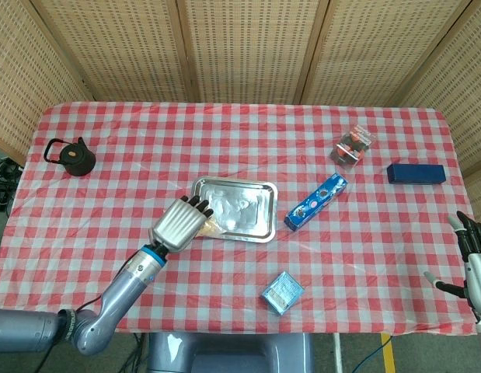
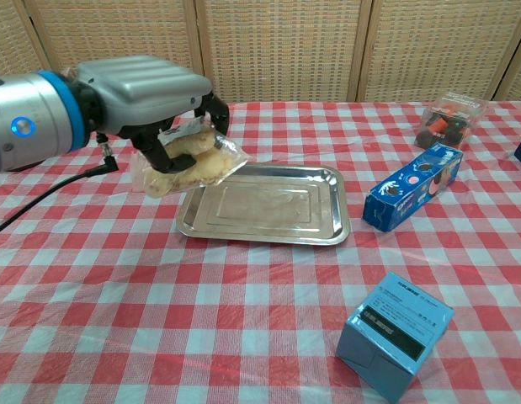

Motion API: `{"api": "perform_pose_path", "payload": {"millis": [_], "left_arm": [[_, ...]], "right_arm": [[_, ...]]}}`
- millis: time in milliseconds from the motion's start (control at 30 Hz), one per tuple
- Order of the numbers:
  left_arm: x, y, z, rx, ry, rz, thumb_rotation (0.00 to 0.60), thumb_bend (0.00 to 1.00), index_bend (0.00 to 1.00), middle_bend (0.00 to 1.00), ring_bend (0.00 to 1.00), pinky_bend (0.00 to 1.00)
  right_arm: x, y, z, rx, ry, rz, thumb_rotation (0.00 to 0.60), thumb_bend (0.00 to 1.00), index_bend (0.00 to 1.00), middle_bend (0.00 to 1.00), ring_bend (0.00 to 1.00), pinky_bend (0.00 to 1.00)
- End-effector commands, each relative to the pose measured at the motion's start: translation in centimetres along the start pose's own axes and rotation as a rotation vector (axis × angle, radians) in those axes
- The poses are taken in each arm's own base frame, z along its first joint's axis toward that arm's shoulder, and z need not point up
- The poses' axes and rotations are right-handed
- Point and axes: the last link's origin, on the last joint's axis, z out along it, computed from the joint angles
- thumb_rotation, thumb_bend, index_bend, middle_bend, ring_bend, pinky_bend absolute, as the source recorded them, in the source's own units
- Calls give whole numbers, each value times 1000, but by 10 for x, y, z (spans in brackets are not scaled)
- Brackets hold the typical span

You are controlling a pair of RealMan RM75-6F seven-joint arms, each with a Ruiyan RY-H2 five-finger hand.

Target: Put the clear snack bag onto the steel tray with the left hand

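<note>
One bag (image 2: 188, 160) is in play, gripped from above by the left hand (image 2: 146, 93) and lifted clear of the worktop (image 2: 243, 320). It hangs at the near-left corner of the tray (image 2: 327, 206), with its lower end apparently just over the rim in the chest view. The head view shows the same hand (image 1: 180, 223) at the tray's (image 1: 256, 210) left edge, the bag (image 1: 211, 227) poking out beneath the fingers.

To finish this well, the hand should carry further toward the tray's middle before lowering, so the bag does not straddle the rim or tip back onto the cloth. The bag looks soft and lumpy, so it will likely sag and slide; a low release is safer than a drop. Lower until the bag rests on the steel, then spread the fingers wide and lift straight up so nothing drags the light tray.

Well apart at the right edge, the right hand (image 1: 473, 260) holds nothing, fingers spread. The blue box (image 2: 399, 332) and the long carton (image 2: 412, 187) sit clear of the path.
</note>
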Motion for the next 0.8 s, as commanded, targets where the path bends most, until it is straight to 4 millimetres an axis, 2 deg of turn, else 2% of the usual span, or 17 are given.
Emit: {"api": "perform_pose_path", "payload": {"millis": [33,233,433,633,800], "left_arm": [[7,8,34,-3,1,29,600,524,550,315,251,423],[10,27,89,-2,3,71,600,521,539,300,251,415],[1,47,117,-18,-32,95,600,518,517,278,250,411],[-17,60,131,-33,-76,135,600,518,517,275,248,380],[-27,61,136,-22,-101,191,600,517,509,260,231,375]], "right_arm": [[-1,2,3,-5,-8,11,600,30,0,0,0,0],[-3,10,9,-30,-31,36,600,30,0,0,0,0],[-1,18,13,-56,-34,63,600,29,0,0,0,0],[0,25,16,-75,-35,79,600,25,0,0,0,0],[1,27,17,-76,-34,87,600,26,0,0,0,0]]}}
